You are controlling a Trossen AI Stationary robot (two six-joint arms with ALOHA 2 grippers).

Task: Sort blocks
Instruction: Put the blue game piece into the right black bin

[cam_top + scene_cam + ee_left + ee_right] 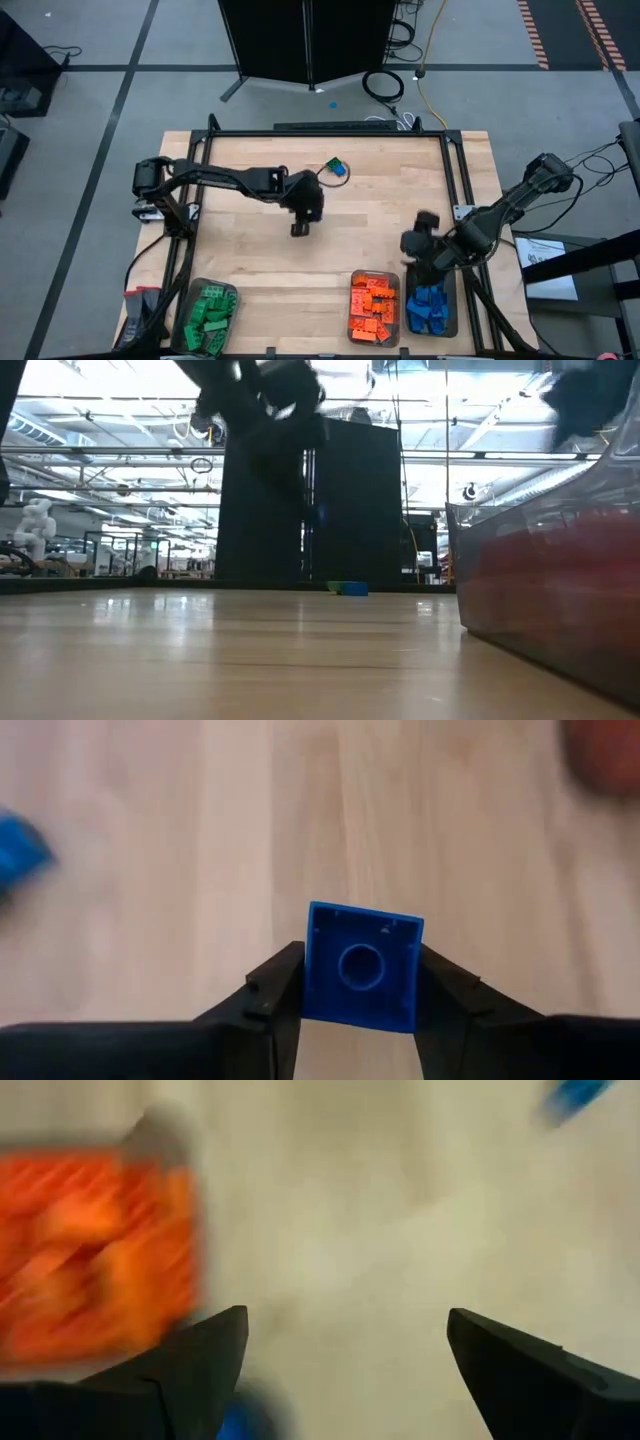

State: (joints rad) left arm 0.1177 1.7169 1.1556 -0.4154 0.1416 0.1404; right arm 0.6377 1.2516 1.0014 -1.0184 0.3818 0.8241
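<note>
My left gripper (300,229) is over the middle of the table, shut on a small blue block (362,965) whose hollow underside faces the wrist camera. A green and a blue block (335,169) lie loose on the wood farther back; the low view shows them too (347,588). My right gripper (413,243) hangs open with nothing between its fingers (345,1350), above the table beside the orange tray (90,1250) and the blue tray (430,308). My left gripper pinches the blue block by two opposite side walls (312,970), one finger (272,995) on each side. The fingers slant down from above. The block is lifted clear of the table, its open underside with the round tube turned toward the wrist.
Three clear trays stand along the near edge: one with green blocks (208,315) at the left, one with orange blocks (373,307) and one with blue blocks at the right. A black frame (330,130) runs around the tabletop. Bare wood lies between the arms.
</note>
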